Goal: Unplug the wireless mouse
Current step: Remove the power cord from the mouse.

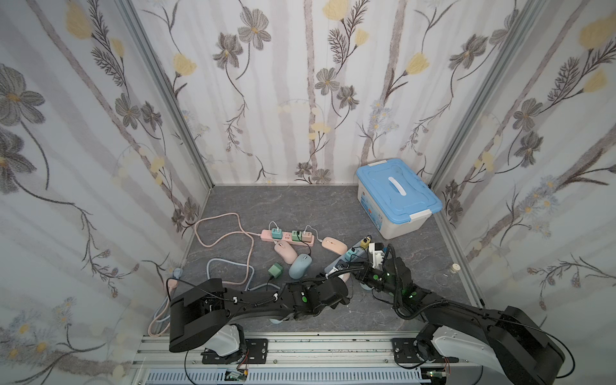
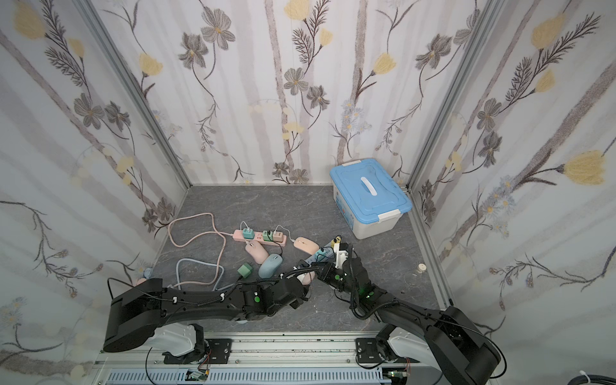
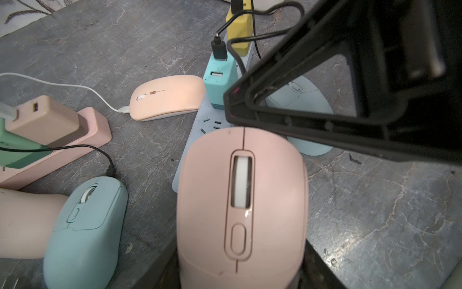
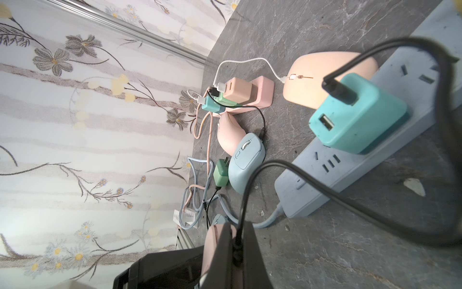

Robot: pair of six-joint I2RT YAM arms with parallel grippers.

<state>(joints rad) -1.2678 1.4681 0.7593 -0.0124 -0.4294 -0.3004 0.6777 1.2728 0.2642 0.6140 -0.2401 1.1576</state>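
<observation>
My left gripper (image 3: 242,275) is shut on a pink wireless mouse (image 3: 242,200), its jaws on the mouse's two sides. In both top views only a bit of this mouse (image 1: 345,276) (image 2: 307,277) shows, between the two arms. A black cable (image 4: 252,185) runs from the mouse's front in a loop to a teal charger (image 4: 357,115) on the blue power strip (image 4: 350,175). My right gripper (image 4: 237,241) is shut on the cable's plug at the mouse's front. Seen from the left wrist, its black fingers (image 3: 287,107) sit just beyond that front edge.
A pink power strip (image 1: 308,244) with three chargers lies behind. Near it are a pink mouse (image 1: 285,250), a blue mouse (image 1: 300,265), a flat peach mouse (image 1: 334,245) and a loose green charger (image 1: 275,270). A blue-lidded box (image 1: 396,196) stands at the back right. Cables coil at the left.
</observation>
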